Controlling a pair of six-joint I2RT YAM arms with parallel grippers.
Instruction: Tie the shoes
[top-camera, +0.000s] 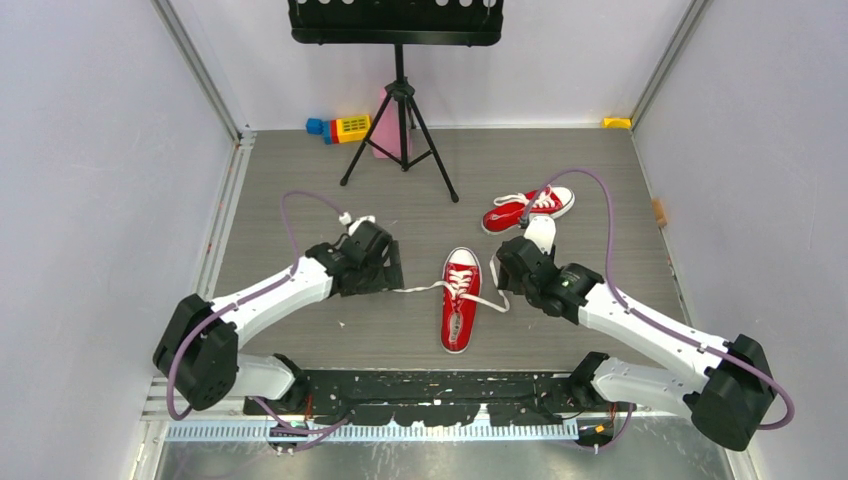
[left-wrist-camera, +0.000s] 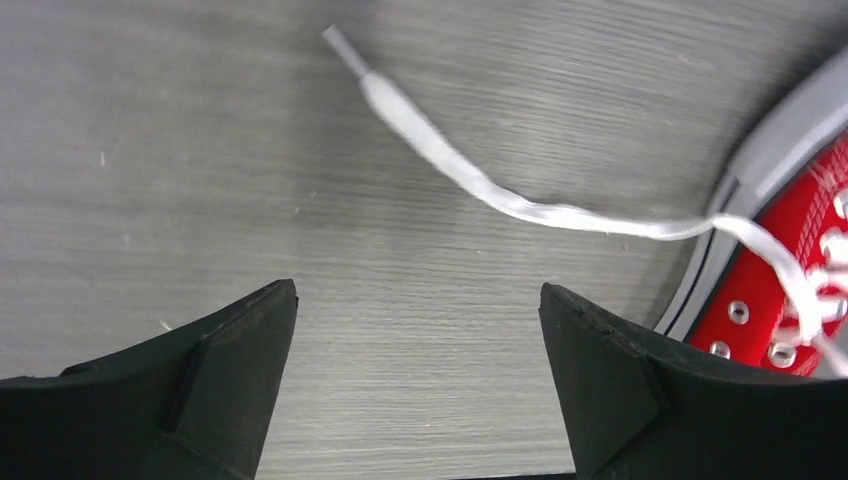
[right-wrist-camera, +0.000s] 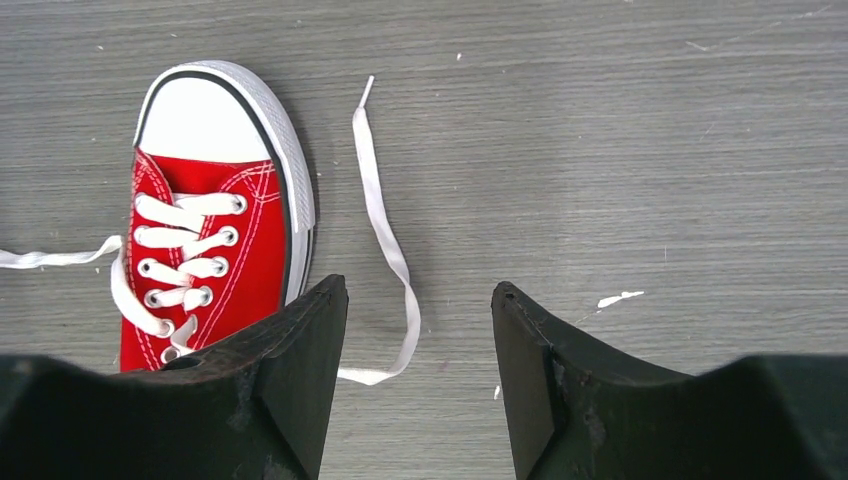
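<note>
Shoe (top-camera: 460, 300) nearest the arms looks unknotted. Left gripper (left-wrist-camera: 418, 290) and right gripper (right-wrist-camera: 420, 285) gape, both empty. Flat lace ends (right-wrist-camera: 385, 230) may slip a pinch; tugging could drag the shoe.

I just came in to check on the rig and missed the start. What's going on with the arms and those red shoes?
Two robot arms flank a red sneaker lying mid-table, toe pointing away from the arm bases. Its white laces are untied. One lace end trails across the table toward the left gripper, and the other lace end lies on the table by the right gripper. Both grippers are open and hold nothing. The second sneaker sits farther back on the right, untouched.
</note>
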